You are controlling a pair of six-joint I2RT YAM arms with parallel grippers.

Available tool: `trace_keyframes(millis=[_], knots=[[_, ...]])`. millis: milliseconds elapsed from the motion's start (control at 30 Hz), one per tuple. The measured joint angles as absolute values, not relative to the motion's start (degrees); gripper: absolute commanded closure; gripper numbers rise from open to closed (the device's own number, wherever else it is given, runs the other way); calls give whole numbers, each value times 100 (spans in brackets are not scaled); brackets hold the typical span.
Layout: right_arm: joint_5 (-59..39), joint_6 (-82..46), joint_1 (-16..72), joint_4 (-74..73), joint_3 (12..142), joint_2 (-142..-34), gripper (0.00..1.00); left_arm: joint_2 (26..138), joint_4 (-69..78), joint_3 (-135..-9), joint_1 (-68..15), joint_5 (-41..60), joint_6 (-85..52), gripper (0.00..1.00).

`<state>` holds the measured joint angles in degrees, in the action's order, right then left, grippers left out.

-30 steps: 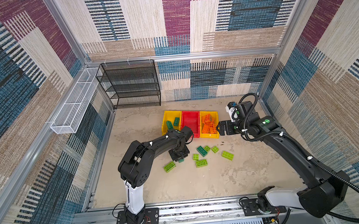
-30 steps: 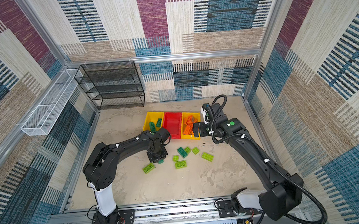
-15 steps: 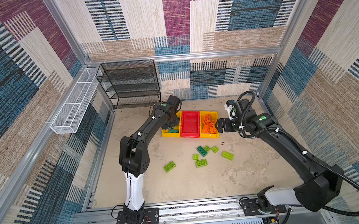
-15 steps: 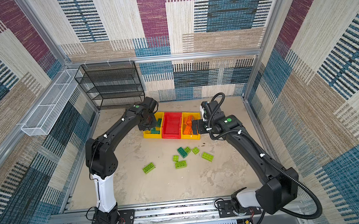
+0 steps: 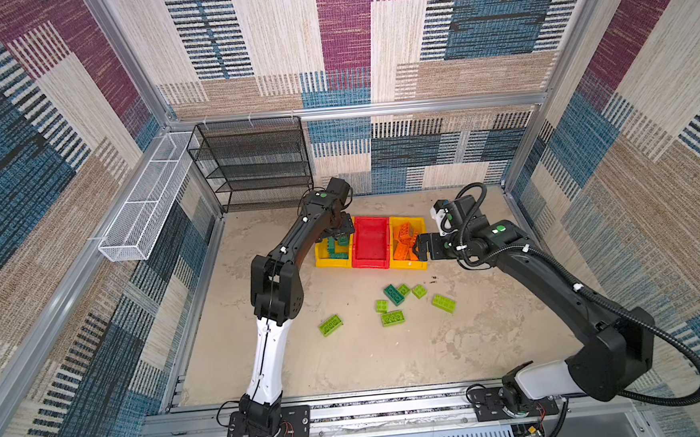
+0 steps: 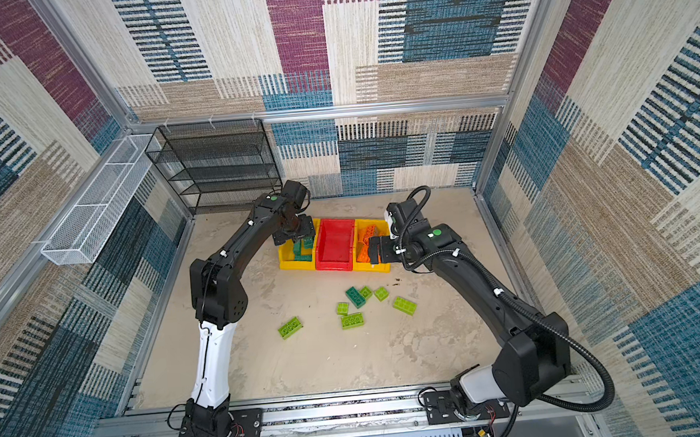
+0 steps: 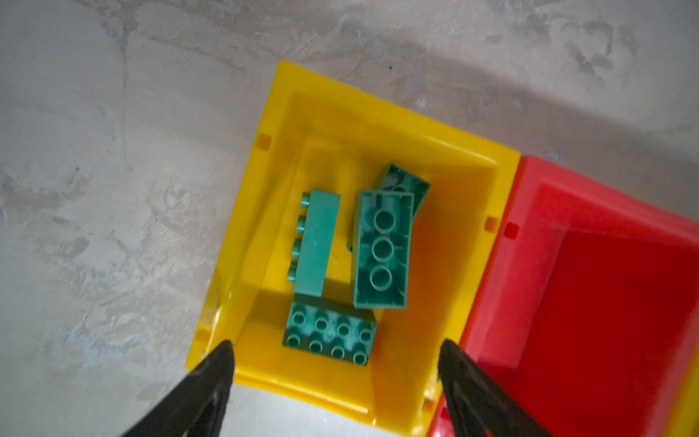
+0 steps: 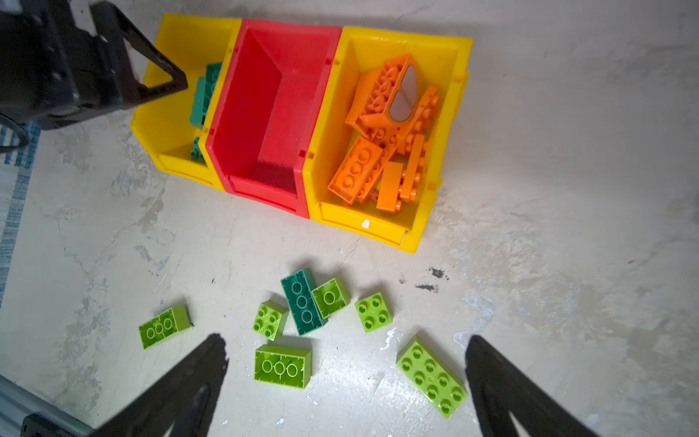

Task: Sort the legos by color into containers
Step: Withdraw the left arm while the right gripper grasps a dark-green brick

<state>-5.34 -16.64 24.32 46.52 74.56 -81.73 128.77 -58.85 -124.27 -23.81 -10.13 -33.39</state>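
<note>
Left end effector (image 7: pixel 336 345) hangs spread above the yellow bin (image 7: pixel 261 196) holding teal bricks (image 7: pixel 382 249); right end effector (image 8: pixel 345 338), also spread, sits beside the orange-filled bin (image 8: pixel 340 212)

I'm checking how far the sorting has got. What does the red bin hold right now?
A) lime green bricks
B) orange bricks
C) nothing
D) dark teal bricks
C: the red bin shows only its bare inside, while the dark teal bricks lie in one yellow bin and the orange bricks in the other yellow bin.
</note>
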Motion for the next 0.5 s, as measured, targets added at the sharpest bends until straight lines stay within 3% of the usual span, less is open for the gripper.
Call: trace_keyframes(millis=[133, 300, 500], knots=[[-674, -1643, 2943, 4539, 7303, -8527, 4, 11725, -5424, -10897, -2362, -1020, -3328, 8], [-792, -1546, 3382, 4252, 7218, -9054, 28, 10130, -4783, -8696, -2180, -1050, -3452, 7], [-834, -1315, 3472, 3817, 7083, -9555, 33, 8759, -4466, -6803, -2034, -1184, -3710, 7]])
